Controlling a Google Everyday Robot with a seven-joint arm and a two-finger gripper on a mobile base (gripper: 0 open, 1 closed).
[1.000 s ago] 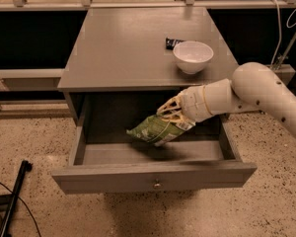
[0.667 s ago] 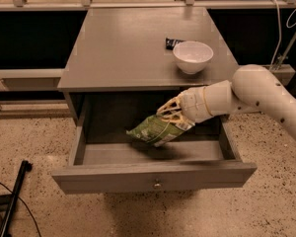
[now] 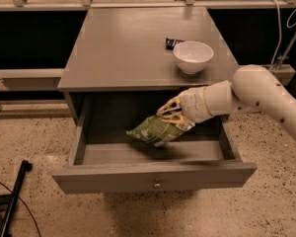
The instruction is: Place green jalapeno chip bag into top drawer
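One grey wooden cabinet (image 3: 133, 48) fills the middle of the view, standing on a speckled floor (image 3: 34, 137). Its top drawer (image 3: 113, 176) is pulled out toward the camera, showing a shallow grey interior. A thick white robot arm (image 3: 266, 90) reaches in from the right edge, sloping down and left over the drawer's right side.

The green jalapeno chip bag (image 3: 153, 131) hangs inside the open drawer, right of centre. It is tilted with its right end higher, and its shadow falls on the drawer floor beneath it. The gripper (image 3: 173, 116) sits at the bag's upper right end, just under the cabinet top's front edge, with its pale fingers opening at the bag's crinkled end.

On the cabinet top, near the right front corner, stands a white bowl (image 3: 193, 56). A small dark wrapped bar (image 3: 173, 42) lies just behind the bowl, to its left. A small round metal knob (image 3: 157, 184) marks the centre of the drawer front.
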